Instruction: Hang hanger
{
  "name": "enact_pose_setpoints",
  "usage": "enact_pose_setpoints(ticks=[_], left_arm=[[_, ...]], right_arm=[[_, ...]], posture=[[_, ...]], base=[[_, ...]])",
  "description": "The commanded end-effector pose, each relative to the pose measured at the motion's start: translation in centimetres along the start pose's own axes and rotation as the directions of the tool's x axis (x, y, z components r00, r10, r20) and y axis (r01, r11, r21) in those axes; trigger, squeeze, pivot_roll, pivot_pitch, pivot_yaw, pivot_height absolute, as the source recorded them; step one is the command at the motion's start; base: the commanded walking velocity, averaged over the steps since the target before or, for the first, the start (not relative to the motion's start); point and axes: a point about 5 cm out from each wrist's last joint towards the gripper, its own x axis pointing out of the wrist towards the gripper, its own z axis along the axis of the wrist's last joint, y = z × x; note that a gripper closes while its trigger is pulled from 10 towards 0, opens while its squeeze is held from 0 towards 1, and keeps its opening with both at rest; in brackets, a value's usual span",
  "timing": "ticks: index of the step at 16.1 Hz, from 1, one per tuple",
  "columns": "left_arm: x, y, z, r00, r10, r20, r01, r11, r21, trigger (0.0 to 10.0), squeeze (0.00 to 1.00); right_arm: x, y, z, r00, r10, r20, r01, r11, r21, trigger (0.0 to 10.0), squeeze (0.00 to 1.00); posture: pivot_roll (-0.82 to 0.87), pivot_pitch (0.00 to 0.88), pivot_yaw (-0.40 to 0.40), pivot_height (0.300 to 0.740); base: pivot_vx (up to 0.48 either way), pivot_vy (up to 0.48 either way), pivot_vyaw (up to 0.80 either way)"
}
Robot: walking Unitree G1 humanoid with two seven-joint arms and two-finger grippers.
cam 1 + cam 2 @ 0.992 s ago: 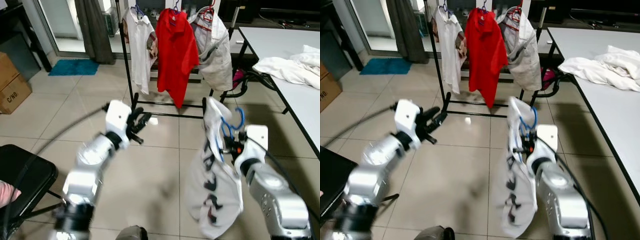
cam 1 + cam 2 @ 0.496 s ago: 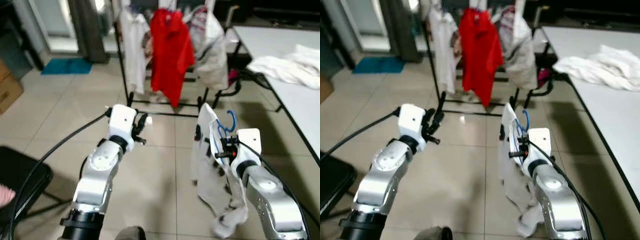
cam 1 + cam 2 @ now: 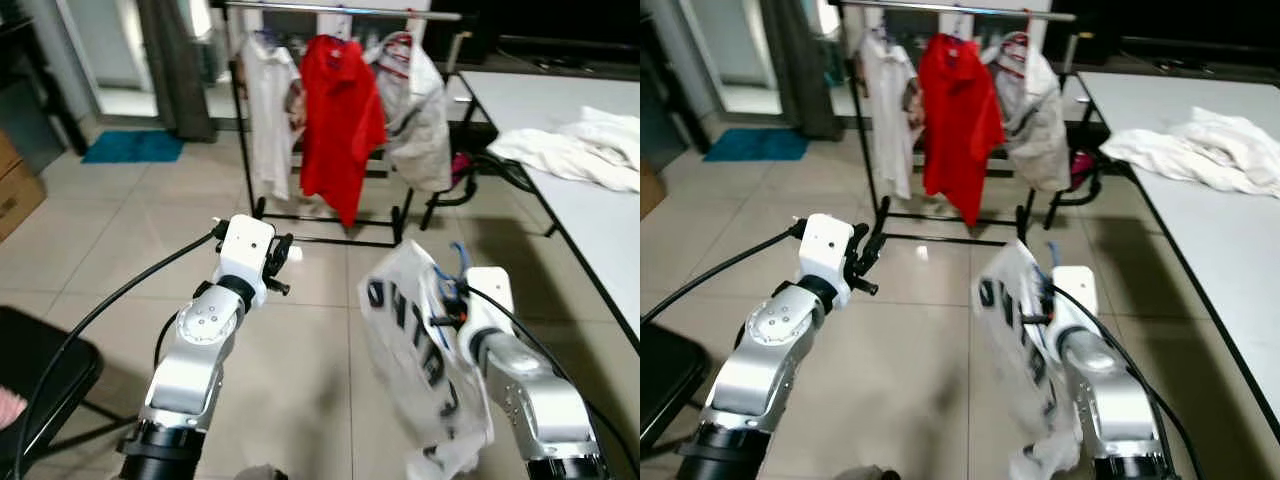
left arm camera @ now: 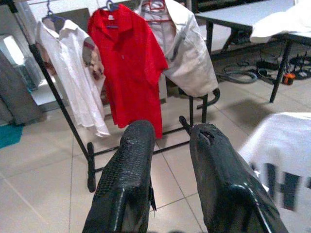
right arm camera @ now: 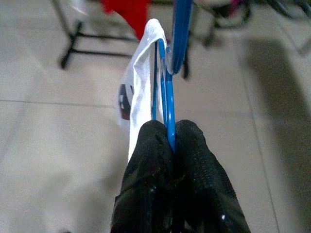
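Transport is the step in hand: the right end effector (image 5: 167, 145) is clenched on the blue hanger (image 5: 167, 92) just below its hook, leaving the hook free for the rail (image 3: 340, 9). A white printed shirt (image 3: 420, 340) drapes from it above the floor, well short of the rack (where three garments already hang). The left end effector (image 4: 170, 145), fingers parted and holding nothing, points toward the rack.
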Motion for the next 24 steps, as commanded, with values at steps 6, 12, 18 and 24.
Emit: enact_pose_setpoints(ticks=[6,12,18,24], left_arm=[[-0.5,0.4,-0.8,1.000,0.000,-0.024,-0.001,1.000,-0.023,10.0,0.00],[-0.5,-0.1,-1.4,0.999,-0.034,-0.043,0.033,0.999,-0.028,10.0,0.00],[-0.5,0.0,-1.0,0.999,-0.039,-0.015,0.038,0.999,-0.027,10.0,0.00],[-0.6,0.5,-0.5,1.000,-0.025,0.012,0.025,0.999,-0.029,10.0,0.00]], right_arm=[[-0.1,-0.7,1.6,0.991,0.028,0.132,-0.039,0.996,0.078,10.0,0.00],[-0.4,-0.1,3.3,0.970,0.052,0.237,-0.073,0.994,0.080,10.0,0.00],[-0.6,0.3,4.1,0.956,0.024,0.293,-0.051,0.995,0.082,10.0,0.00],[-0.5,1.3,4.8,0.936,0.053,0.347,-0.054,0.999,-0.006,10.0,0.00]], posture=[[0.04,0.018,0.020,0.740],[0.04,0.017,0.035,0.740],[0.05,0.007,0.035,0.740],[0.07,0.000,0.024,0.740]], base=[[0.292,0.000,0.00],[0.328,0.000,0.20],[0.328,0.000,0.13],[0.329,0.000,0.00]])
